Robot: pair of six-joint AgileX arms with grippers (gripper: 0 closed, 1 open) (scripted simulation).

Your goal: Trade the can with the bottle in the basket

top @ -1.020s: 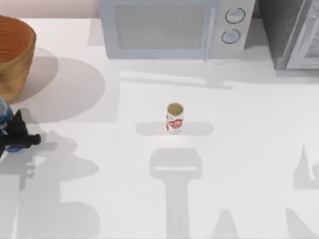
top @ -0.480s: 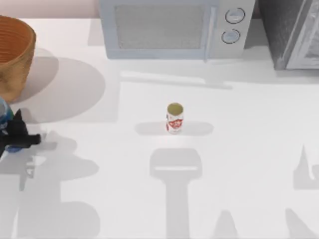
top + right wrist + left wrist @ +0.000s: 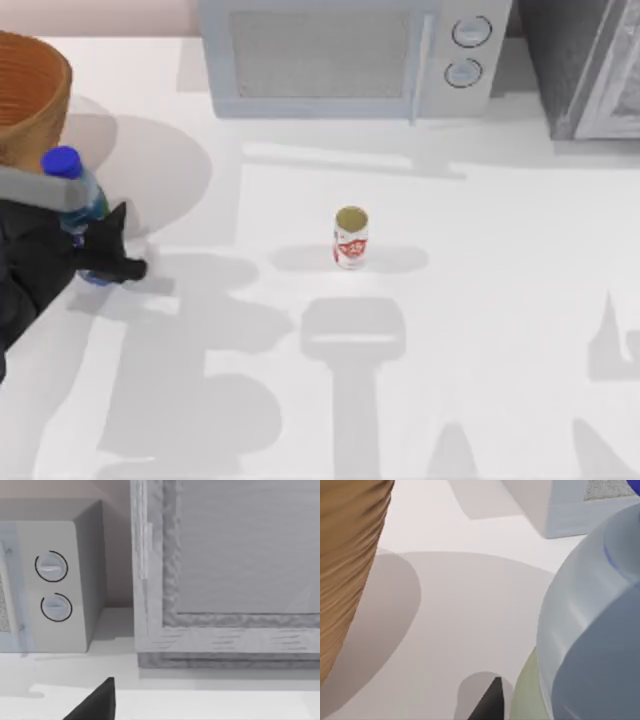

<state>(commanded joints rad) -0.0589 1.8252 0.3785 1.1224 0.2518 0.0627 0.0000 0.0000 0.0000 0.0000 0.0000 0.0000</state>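
The white can with red markings and a gold top stands upright in the middle of the table. Left of it, my left gripper is shut on the blue bottle, whose blue cap leans toward the basket. The orange-brown woven basket stands at the far left corner, just behind the bottle. In the left wrist view the bottle looms close, with the basket's ribbed wall beside it. A dark part of my right gripper shows in the right wrist view, facing the back of the table.
A pale microwave stands along the back edge, with a grey cabinet at the back right. Both also appear in the right wrist view, microwave and cabinet. Arm shadows fall across the front of the table.
My left arm has swung in from the left edge toward the right, carrying the bottle to a spot in front of the basket. The can has not moved.
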